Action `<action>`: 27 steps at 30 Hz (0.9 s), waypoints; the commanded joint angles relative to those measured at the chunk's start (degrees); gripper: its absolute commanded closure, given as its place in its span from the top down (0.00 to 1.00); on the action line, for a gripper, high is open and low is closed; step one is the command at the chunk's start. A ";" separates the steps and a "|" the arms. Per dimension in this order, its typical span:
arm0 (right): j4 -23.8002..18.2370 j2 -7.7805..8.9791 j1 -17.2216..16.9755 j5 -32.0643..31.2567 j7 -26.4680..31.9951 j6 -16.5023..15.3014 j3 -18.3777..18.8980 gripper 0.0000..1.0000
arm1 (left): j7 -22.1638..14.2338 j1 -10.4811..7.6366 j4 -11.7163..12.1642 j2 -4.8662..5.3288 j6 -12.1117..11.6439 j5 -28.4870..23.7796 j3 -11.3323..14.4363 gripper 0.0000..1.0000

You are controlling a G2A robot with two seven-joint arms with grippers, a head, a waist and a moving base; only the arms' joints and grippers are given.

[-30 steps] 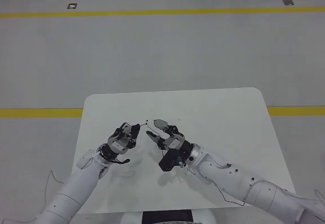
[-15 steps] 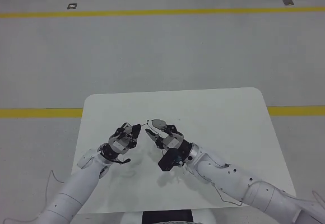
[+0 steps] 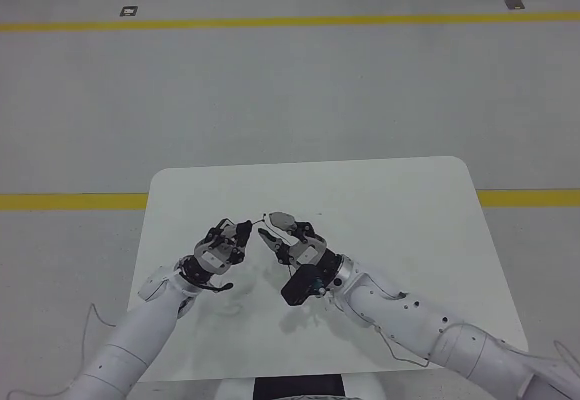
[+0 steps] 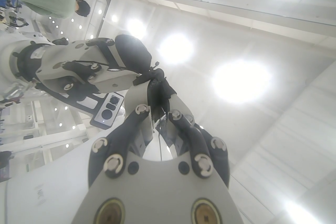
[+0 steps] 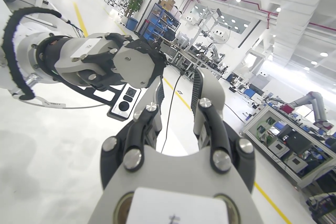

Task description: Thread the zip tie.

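Note:
A thin black zip tie [image 3: 254, 220] hangs in the air above the white table [image 3: 400, 200], between my two grippers. The left gripper [image 3: 232, 236] is shut on it; in the left wrist view its pads [image 4: 155, 93] pinch the black tie and a strand [image 4: 160, 141] trails back toward the wrist. The right gripper [image 3: 273, 228] is just to the right of the left one and stands open. In the right wrist view the tie's strand [image 5: 170, 109] runs through the gap between the spread fingers of the right gripper [image 5: 179, 75] without being held.
Nothing else lies on the table; its right half [image 3: 420, 250] and far side are bare. Grey floor with yellow lines [image 3: 530, 197] surrounds it.
The right gripper has edged a little to the left, closer to the left gripper. The left gripper has kept its hold and barely moved.

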 commanded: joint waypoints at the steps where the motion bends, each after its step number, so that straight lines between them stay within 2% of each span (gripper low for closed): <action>1: 0.07 -0.09 -0.08 0.00 -0.14 -0.02 0.09 0.20 | -0.01 0.00 0.14 -0.05 0.06 -0.05 -0.10 0.00; 5: 0.20 -0.23 -0.28 0.00 -0.31 -0.13 0.27 0.08 | 0.00 0.03 0.34 -0.15 0.12 -0.04 -0.24 0.00; 10: 0.39 -0.37 -0.37 0.00 -0.40 -0.28 0.42 0.07 | -0.04 0.07 0.44 -0.27 0.19 0.01 -0.36 0.00; 13: 0.50 -0.44 -0.38 0.00 -0.40 -0.38 0.48 0.04 | -0.07 0.07 0.50 -0.33 0.27 0.12 -0.44 0.00; 14: 0.54 -0.46 -0.38 0.00 -0.41 -0.39 0.49 0.00 | -0.08 0.07 0.51 -0.35 0.28 0.15 -0.46 0.00; 27: 1.11 -0.26 -0.03 0.00 -0.41 -0.40 0.31 0.00 | -0.24 0.06 0.61 -0.62 0.56 0.48 -0.80 0.00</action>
